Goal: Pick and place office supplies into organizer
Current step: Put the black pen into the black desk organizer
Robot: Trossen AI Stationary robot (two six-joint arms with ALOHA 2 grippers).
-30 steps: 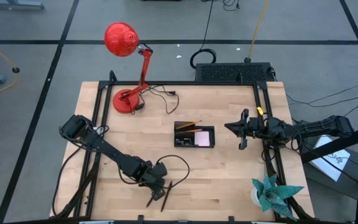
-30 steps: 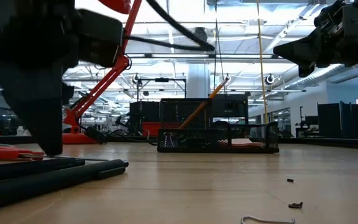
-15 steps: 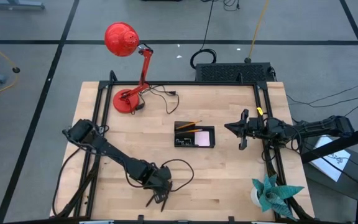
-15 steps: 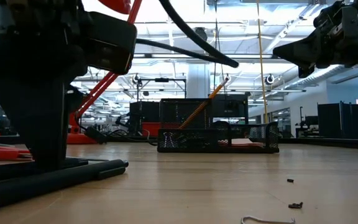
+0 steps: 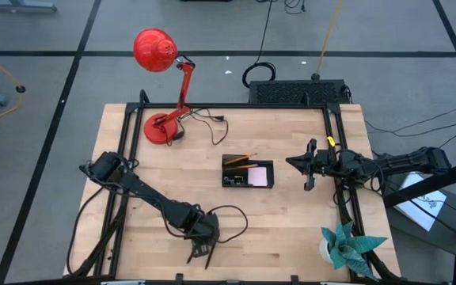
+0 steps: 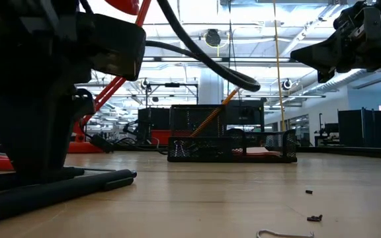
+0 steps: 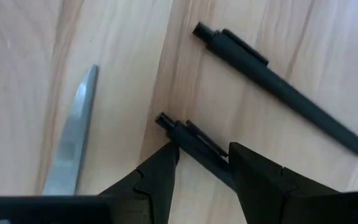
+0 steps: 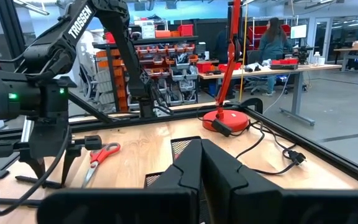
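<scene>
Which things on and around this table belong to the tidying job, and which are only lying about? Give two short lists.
Part of the job:
- organizer
- two black pens, one between the fingers of the left gripper
- scissors
- two orange pencils in the organizer
- pink pad in the organizer

Only lying about:
- red lamp
- teal paper plant
- black box behind the table

Pale wooden table (image 7: 30, 74), smooth and grained. Matt black plastic pens (image 7: 278, 93) lie beside a bright, smooth metal scissor blade (image 7: 70, 137).
</scene>
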